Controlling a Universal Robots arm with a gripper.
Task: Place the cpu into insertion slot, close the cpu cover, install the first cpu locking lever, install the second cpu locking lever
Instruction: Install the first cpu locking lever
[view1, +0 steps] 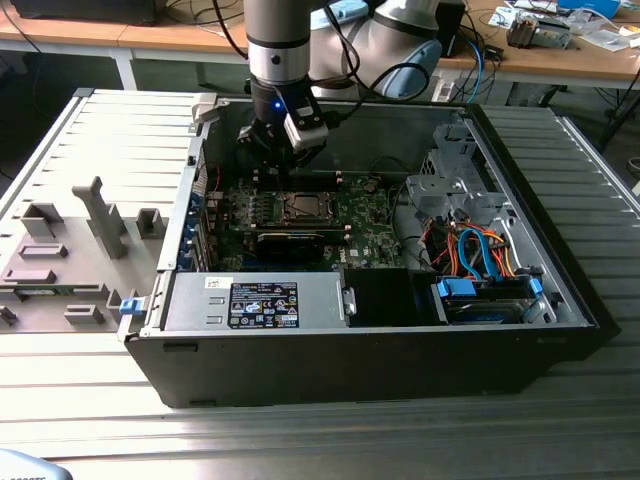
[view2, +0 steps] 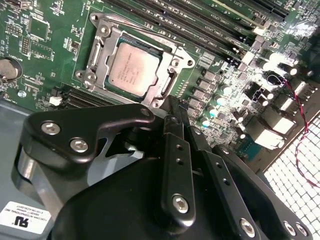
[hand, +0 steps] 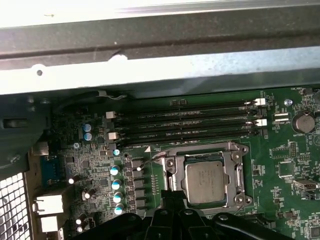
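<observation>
Above the green motherboard (view1: 370, 225), inside the open computer case (view1: 400, 350), your hand (view1: 283, 148) hangs on the arm, just over the board's back edge in the exterior view. Look at the second wrist view: its black fingers (view2: 175, 165) stand pressed together with nothing between them, their tips just beside the socket's near corner. The cpu (view2: 134, 68) already lies flat in the insertion slot (view2: 100, 60), silvery top up, and the cpu cover (view2: 142, 37) sits down around it as a metal frame; the first wrist view gives you the same chip (hand: 204, 181) framed by the cover (hand: 235, 172), with the hand's tips (hand: 172, 200) at the socket's edge. That view also shows you the long black memory slots (hand: 185, 122) beside the socket, a row of capacitors (hand: 116, 190) and the case's grey inner wall (hand: 175, 70). From the exterior view you get the surroundings: the case lies on its side on a ribbed grey metal table (view1: 300, 440), the power supply (view1: 255, 303) at the front, blue and orange cables (view1: 480, 255) at the exterior view's right, grey fixtures (view1: 70, 260) at its left, and a cluttered wooden desk (view1: 560, 55) behind.
</observation>
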